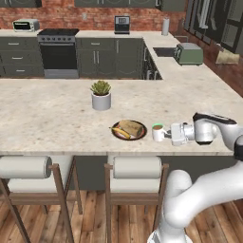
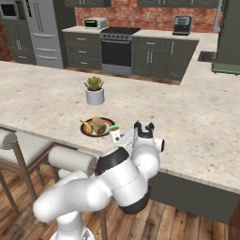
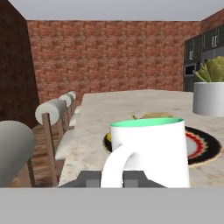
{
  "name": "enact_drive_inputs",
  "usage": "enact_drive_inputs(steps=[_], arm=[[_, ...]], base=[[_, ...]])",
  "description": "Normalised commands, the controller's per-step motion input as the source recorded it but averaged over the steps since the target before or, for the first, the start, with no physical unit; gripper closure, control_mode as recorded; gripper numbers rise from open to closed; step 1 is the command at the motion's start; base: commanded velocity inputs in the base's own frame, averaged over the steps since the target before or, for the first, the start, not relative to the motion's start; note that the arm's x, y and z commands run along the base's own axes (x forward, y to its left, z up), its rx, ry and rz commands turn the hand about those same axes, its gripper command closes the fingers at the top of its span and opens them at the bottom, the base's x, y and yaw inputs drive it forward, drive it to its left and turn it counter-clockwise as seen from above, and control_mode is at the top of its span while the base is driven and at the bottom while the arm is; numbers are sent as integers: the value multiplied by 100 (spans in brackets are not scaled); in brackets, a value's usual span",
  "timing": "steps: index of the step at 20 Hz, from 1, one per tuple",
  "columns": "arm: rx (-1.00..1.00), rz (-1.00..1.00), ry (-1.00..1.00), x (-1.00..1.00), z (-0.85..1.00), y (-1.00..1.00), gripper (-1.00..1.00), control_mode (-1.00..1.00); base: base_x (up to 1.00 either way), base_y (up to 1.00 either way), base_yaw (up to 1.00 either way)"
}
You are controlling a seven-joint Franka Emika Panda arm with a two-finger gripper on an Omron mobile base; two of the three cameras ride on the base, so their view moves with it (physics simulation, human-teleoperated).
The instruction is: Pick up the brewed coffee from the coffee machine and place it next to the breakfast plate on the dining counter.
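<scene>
The brewed coffee point(image 1: 158, 132) is a small white mug with a green-tinted rim, upright just right of the breakfast plate point(image 1: 129, 129) near the front edge of the dining counter point(image 1: 47, 118). My gripper point(image 1: 166, 134) reaches in from the right and is shut on the mug's handle. In the hand view the mug point(image 3: 153, 153) stands close in front, its handle between my fingertips point(image 3: 89, 178), with the plate point(image 3: 203, 146) behind it. From the right base view the mug point(image 2: 115, 135) sits beside the plate point(image 2: 97, 126). The coffee machine point(image 1: 122, 24) stands on the far back counter.
A grey pot with a green plant point(image 1: 101, 95) stands behind the plate. Four padded stools point(image 1: 136, 168) line the counter's front edge. A green-grey toaster point(image 1: 189, 53) sits on the right counter arm, and the stove point(image 1: 58, 50) is at the back.
</scene>
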Motion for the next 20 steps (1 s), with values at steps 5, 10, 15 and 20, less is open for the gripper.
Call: enact_drive_inputs(steps=[5, 10, 15, 20], arm=[[0, 1, -1, 38, -24, -6, 100, -100], [-1, 1, 0, 47, -26, -1, 100, -100], [-5, 0, 0, 29, -30, 0, 100, -100], [-7, 0, 0, 0, -16, 0, -100, -100]], base=[[0, 0, 0], [0, 0, 0], [0, 0, 0], [0, 0, 0]])
